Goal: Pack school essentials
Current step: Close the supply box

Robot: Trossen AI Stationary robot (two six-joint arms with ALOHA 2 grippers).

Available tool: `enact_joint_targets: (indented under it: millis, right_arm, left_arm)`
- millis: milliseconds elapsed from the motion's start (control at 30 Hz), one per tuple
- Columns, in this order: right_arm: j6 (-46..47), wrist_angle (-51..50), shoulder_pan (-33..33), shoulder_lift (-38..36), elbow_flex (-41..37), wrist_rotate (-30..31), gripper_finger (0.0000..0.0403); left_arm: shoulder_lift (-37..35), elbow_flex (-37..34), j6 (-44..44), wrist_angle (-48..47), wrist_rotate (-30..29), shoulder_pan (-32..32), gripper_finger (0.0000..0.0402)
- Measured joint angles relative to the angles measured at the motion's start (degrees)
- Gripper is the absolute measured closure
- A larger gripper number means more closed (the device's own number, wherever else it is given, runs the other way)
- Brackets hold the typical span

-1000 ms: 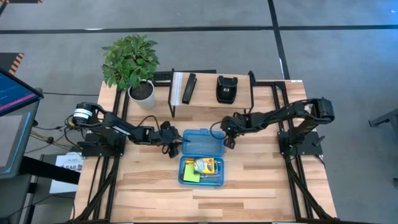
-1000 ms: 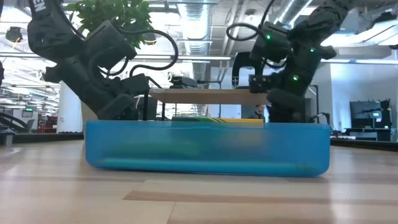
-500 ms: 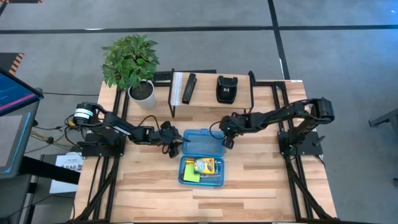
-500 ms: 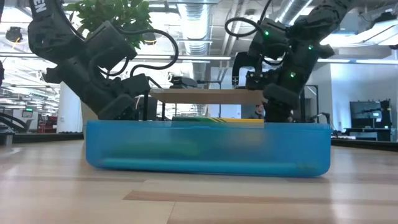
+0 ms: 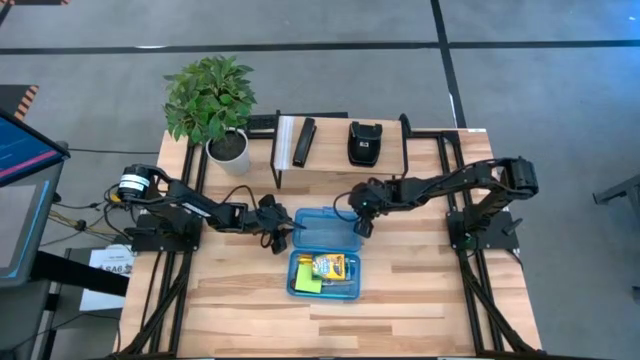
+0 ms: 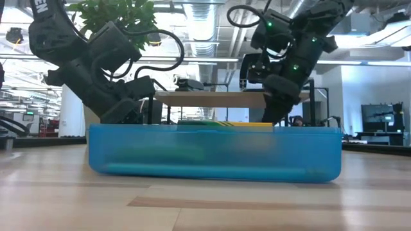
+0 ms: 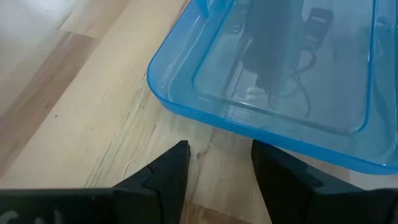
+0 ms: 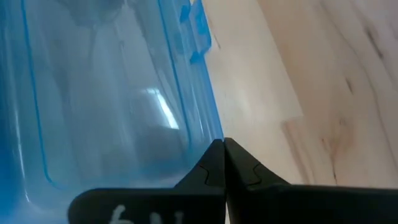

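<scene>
Two dark jointed arms, looping black cables (green lights glowing)

A potted plant (image 5: pixel 211 102) stands beside a raised shelf (image 5: pixel 340 165) bearing two black objects (image 5: pixel 364 142).

From overhead you look straight down on the whole tabletop (image 5: pixel 400 290), the case (image 5: pixel 326 252) at centre frame. The low camera sits on the tabletop, level, close against the case (image 6: pixel 214 153), facing the room. Each wrist camera looks down past its tool, very near the case lid (image 7: pixel 292 81) (image 8: pixel 93 93), which all but the low view share.
</scene>
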Motion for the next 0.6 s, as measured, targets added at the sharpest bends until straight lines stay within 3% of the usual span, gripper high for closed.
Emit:
enact_joint_targets:
  millis: [300, 600]
  right_arm:
    - [-0.2, -10.8, 1.7, 0.0, 0.4, 0.4, 0.0395]
    - [0.0, -10.7, 4.6, 0.1, 0.4, 0.4, 0.0395]
  left_arm:
    - [0.0, 0.0, 0.2, 0.0, 0.1, 0.0, 0.0233]
    - [0.0, 0.0, 0.9, 0.1, 0.4, 0.0, 0.0233]
